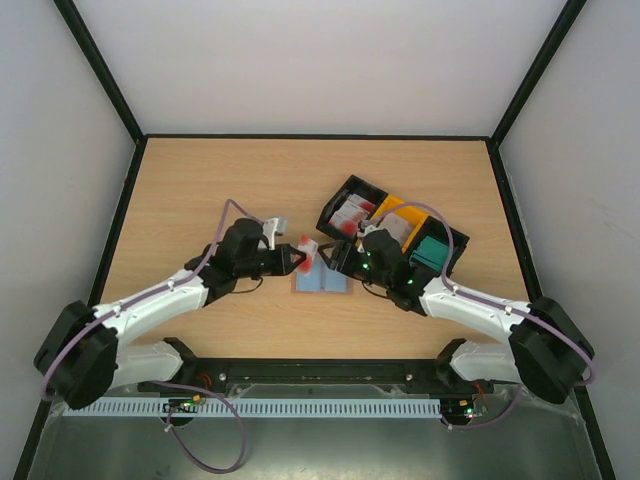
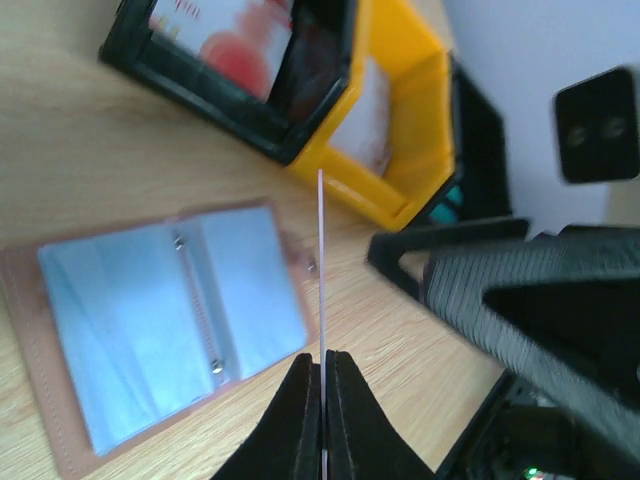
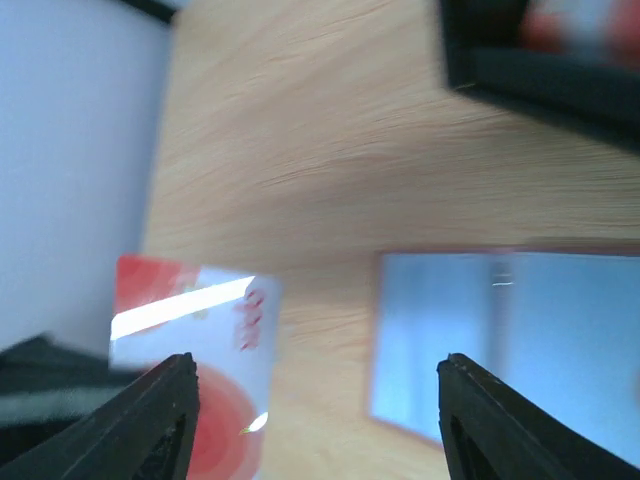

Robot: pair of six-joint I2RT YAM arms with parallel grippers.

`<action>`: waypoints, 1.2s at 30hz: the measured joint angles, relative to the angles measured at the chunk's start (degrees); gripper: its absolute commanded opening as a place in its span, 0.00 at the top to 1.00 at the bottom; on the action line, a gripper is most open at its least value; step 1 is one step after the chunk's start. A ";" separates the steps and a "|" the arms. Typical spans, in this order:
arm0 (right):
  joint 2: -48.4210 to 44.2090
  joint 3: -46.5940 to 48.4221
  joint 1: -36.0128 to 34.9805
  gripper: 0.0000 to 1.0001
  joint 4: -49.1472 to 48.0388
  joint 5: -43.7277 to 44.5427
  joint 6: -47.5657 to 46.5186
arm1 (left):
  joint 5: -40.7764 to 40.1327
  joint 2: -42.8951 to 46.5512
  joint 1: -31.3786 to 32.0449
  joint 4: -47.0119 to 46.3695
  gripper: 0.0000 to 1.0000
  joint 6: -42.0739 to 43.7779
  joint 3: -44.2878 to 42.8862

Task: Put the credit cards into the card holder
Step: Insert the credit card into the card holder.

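Observation:
The card holder (image 1: 321,279) lies open and flat on the table, its pale blue pockets facing up (image 2: 170,320). My left gripper (image 2: 322,365) is shut on a red-and-white credit card (image 1: 305,248), which is held over the holder's back left part and shows as a thin white line (image 2: 321,260). My right gripper (image 3: 315,400) is open wide just right of that card (image 3: 190,350), its jaws well apart and nothing held between them. The holder (image 3: 500,340) lies below it. More credit cards sit in the trays.
Three trays stand side by side at the right: a black one (image 1: 350,212) with red-and-white cards, a yellow one (image 1: 396,222) with whitish cards, and a black one (image 1: 438,250) with teal cards. The right arm (image 2: 520,290) is close to my left gripper.

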State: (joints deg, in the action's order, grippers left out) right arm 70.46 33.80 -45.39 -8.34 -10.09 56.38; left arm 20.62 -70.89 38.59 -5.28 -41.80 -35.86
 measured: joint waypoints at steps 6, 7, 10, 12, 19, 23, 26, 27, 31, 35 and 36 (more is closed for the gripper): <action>-2.43 -1.62 0.09 0.34 -15.41 -13.51 1.95 | 0.13 5.88 -0.02 -1.75 0.97 -2.64 -0.83; -2.97 -1.62 0.09 0.36 -17.31 -14.86 2.23 | 0.63 6.54 -0.02 -2.40 0.97 -3.50 -0.83; -3.72 -1.62 0.09 0.44 -21.33 -17.68 3.41 | 2.34 8.35 -0.02 -5.16 0.97 -6.49 -0.74; -3.85 -1.62 0.11 0.52 -23.32 -18.93 4.28 | 2.64 9.57 -0.31 -6.71 0.97 -8.66 -0.09; -6.45 -3.65 0.15 0.47 -28.48 -21.33 8.41 | 3.96 12.92 -0.35 -12.39 0.97 -15.02 2.23; -12.26 -5.35 0.15 0.39 -25.57 -17.97 8.44 | 2.80 15.61 -0.35 -13.57 0.97 -17.20 3.26; -15.10 -5.38 0.15 0.41 -23.63 -15.41 8.09 | 2.01 17.00 -0.35 -14.45 0.97 -18.16 3.26; -15.23 -5.27 0.15 0.43 -23.32 -15.15 8.00 | 1.92 17.29 -0.35 -14.91 0.97 -18.67 3.26; -11.28 -3.96 0.15 0.57 -23.47 -17.73 8.87 | 2.12 18.27 -0.33 -16.41 0.97 -20.94 3.26; -8.24 -3.93 0.15 0.66 -27.19 -21.42 11.61 | 2.34 19.80 -0.31 -17.11 0.97 -23.58 3.37; -8.31 -3.93 0.15 0.67 -28.39 -22.21 12.11 | 2.47 20.04 -0.31 -17.59 0.97 -24.39 3.43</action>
State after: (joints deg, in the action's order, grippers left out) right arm 62.15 29.87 -45.23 -36.73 -32.29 68.49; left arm 23.09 -50.85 38.28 -22.87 -66.19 -32.42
